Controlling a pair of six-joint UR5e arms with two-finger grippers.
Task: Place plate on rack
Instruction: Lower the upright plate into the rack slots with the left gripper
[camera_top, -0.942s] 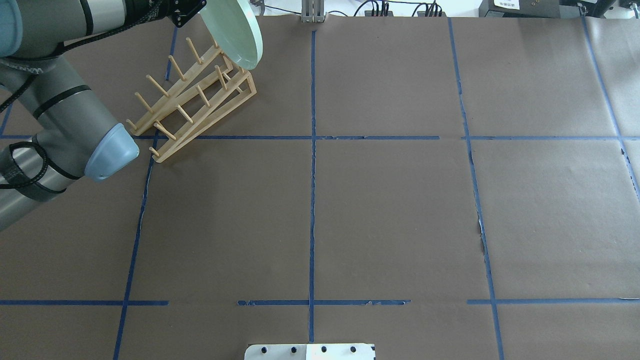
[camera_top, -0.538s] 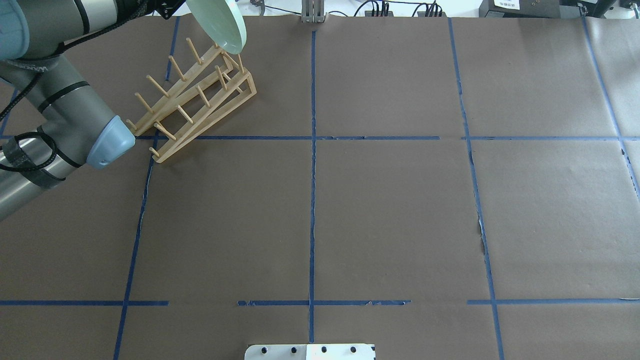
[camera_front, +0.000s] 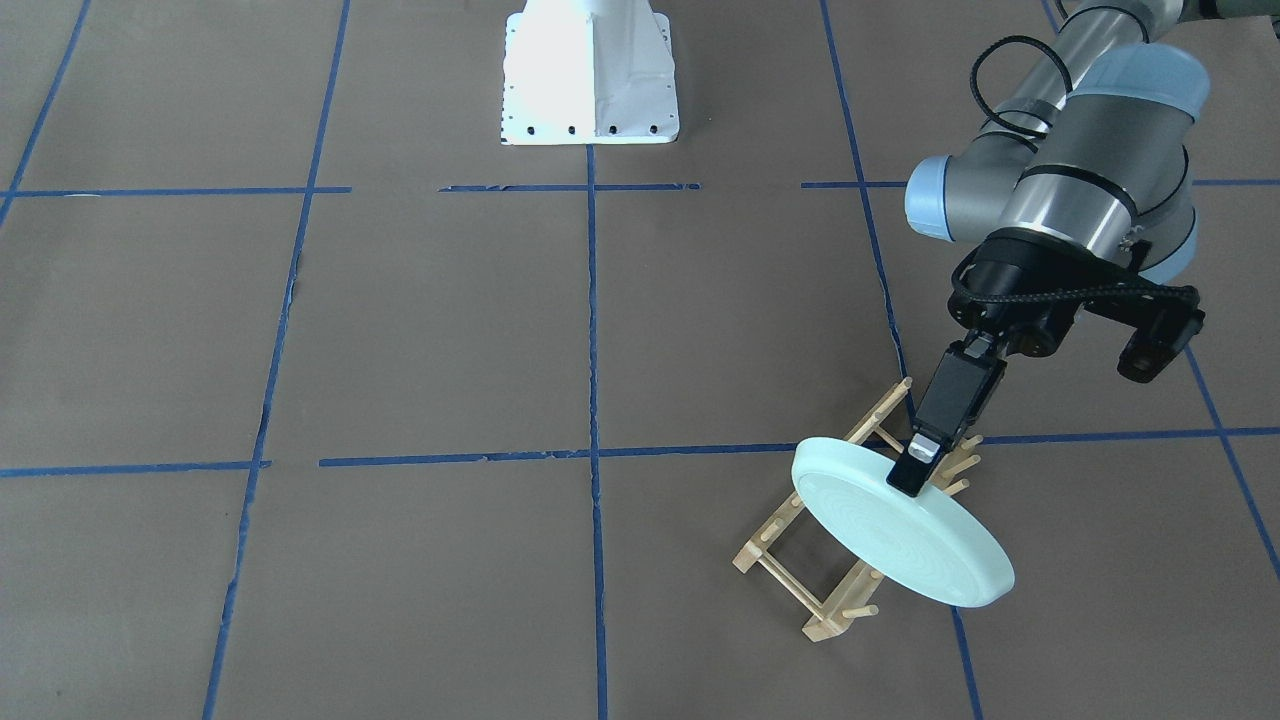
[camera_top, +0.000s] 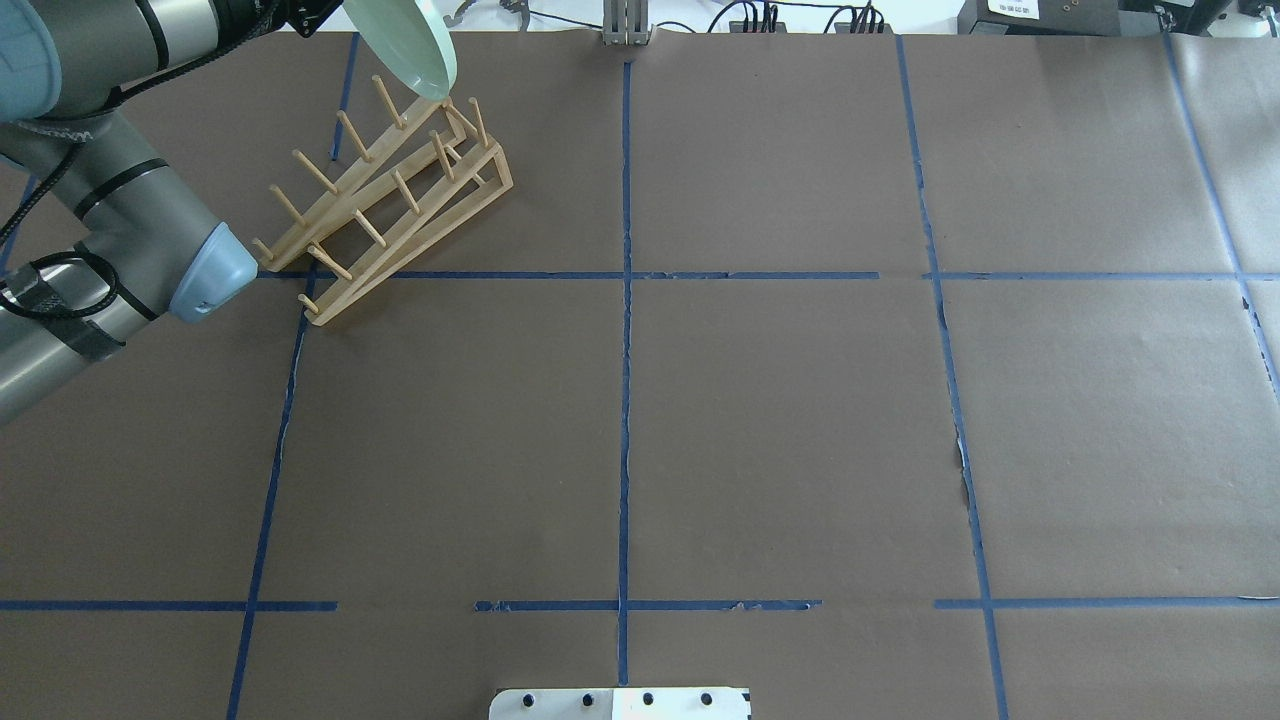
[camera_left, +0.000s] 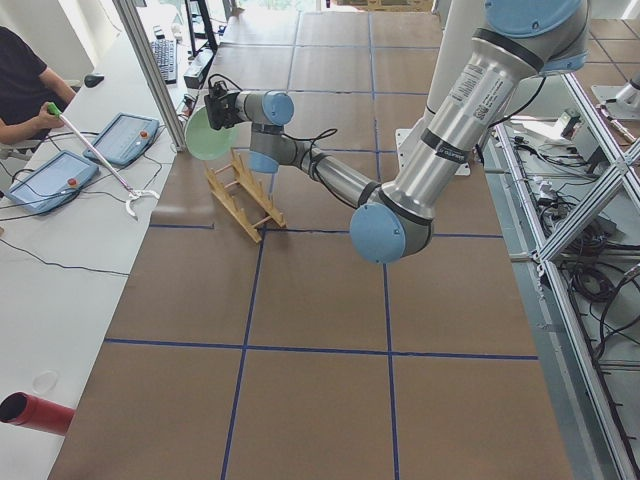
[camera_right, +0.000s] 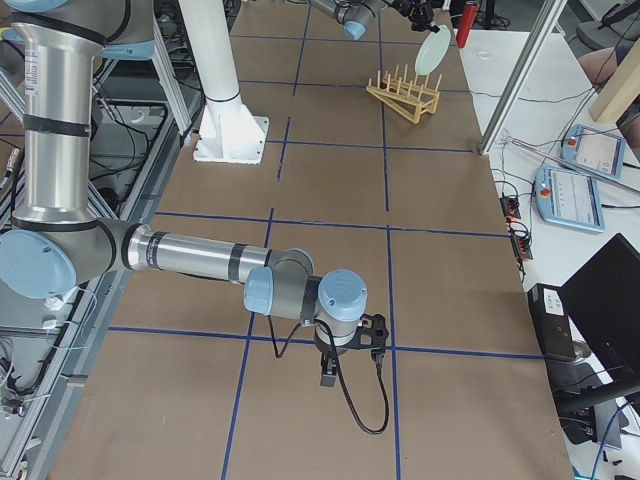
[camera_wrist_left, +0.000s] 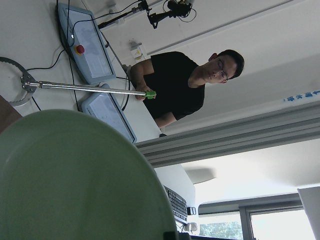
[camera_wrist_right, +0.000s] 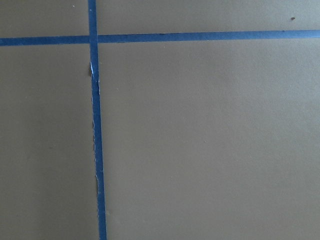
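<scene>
The left gripper (camera_front: 915, 472) pinches the top edge of the plate (camera_front: 900, 545) and holds it tipped up over the end of the rack (camera_front: 830, 622) farthest from the robot. The plate sits in no slot yet. Next, I think, it must go down between two pegs. I see no words to read on them
</scene>
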